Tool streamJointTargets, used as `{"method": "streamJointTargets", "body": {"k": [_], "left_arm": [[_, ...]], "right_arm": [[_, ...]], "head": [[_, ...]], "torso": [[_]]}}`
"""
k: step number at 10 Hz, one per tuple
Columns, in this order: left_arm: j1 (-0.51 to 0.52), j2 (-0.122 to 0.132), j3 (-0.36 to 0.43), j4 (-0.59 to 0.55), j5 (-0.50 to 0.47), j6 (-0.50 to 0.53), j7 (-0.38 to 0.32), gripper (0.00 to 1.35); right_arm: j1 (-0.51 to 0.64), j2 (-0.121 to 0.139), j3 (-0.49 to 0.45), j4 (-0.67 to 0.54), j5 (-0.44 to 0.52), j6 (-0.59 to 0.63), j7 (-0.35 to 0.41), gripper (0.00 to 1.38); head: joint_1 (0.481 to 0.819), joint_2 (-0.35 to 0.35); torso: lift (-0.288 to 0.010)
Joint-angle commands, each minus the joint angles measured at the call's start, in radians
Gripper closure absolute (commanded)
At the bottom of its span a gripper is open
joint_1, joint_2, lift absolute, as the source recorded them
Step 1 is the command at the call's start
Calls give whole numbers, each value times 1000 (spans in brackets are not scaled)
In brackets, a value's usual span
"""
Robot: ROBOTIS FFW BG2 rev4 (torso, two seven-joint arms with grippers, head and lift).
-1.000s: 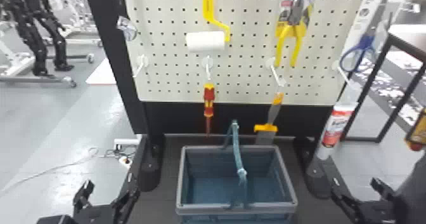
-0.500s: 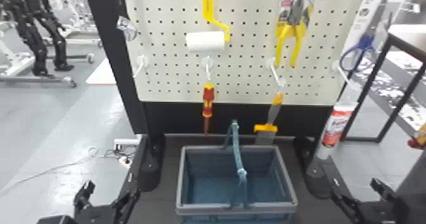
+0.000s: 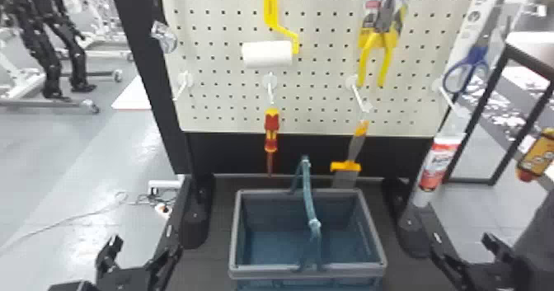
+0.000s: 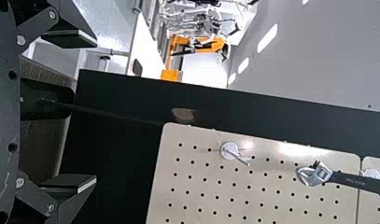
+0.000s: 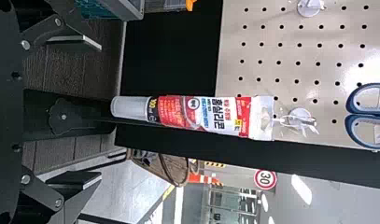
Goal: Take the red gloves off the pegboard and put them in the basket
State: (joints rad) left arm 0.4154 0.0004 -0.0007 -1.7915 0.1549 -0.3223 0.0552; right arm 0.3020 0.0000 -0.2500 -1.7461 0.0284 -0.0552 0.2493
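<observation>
Left, near: your left gripper [image 3: 144, 247] has its fingers spread, nothing between them. Centre, far: screwdriver [image 3: 271, 129] hangs tip-down on the pegboard [image 3: 222, 100]. Centre, nearer: basket [image 3: 305, 270] sits mouth-up below the board, presumably to keep your drop short; its raised handle [image 3: 308, 195] could snag. Right: sealant tube [image 3: 439, 164] hangs cap-down by its tab. Your right gripper [image 3: 461, 245], nearer, is spread likewise, nothing held. Red gloves: location cannot be told; confirm before reaching.
</observation>
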Motion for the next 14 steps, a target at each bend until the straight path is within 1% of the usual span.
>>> {"method": "streamJointTargets", "body": {"k": [1, 7, 14], "left_arm": [[0, 1, -1, 0, 0, -1, 0, 262], [-1, 0, -1, 1, 3, -6, 0, 262], [-3, 4, -4, 4, 3, -11, 0, 262]], "right_arm": [[2, 1, 0, -1, -2, 0, 1, 308], [2, 1, 0, -1, -4, 0, -1, 309], [0, 1, 0, -3, -1, 0, 1, 309]], "head": [[549, 0], [549, 0], [549, 0]], "torso": [[-100], [-100], [-100]]}}
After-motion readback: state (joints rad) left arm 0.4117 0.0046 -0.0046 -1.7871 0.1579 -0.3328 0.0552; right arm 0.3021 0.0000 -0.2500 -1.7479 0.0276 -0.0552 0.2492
